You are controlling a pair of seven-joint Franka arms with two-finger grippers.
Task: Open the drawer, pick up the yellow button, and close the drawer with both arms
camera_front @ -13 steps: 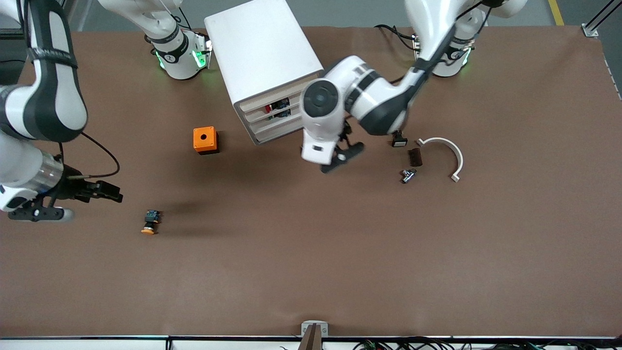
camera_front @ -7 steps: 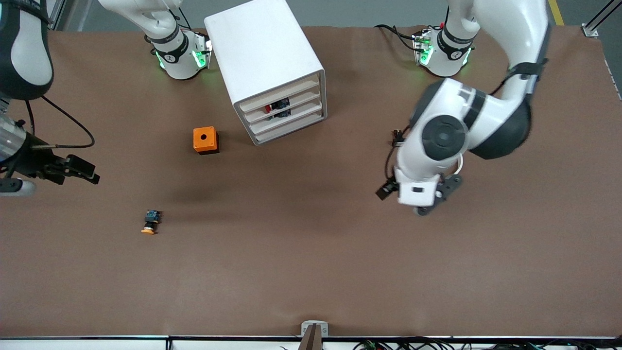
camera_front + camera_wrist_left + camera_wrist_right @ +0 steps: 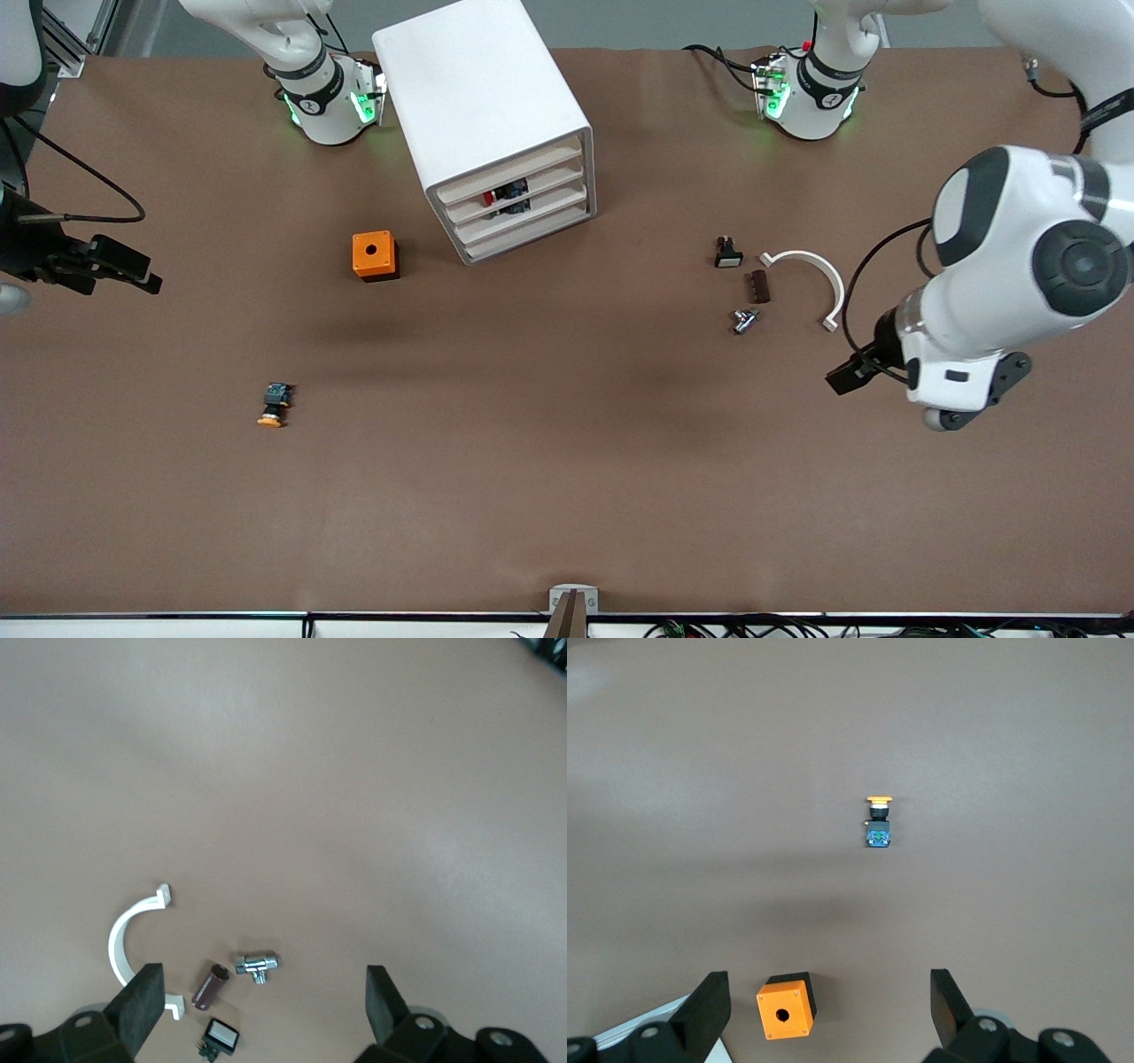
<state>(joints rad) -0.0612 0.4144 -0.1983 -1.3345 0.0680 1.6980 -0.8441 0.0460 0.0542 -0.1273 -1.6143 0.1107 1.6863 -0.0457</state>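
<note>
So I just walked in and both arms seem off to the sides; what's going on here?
Nothing is being handled right now. The left gripper hangs open over the table's left-arm end, by the small parts. The right gripper is open at the right-arm end. Both are empty. The button lies out on the table, nearer the front camera than the orange cube. The drawer of the white cabinet looks pushed in.

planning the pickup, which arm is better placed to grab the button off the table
Right, probably. The button lies toward the right arm's end of the table, and the open right gripper has it in view. The open left gripper hangs over the small parts at the left arm's end.
</note>
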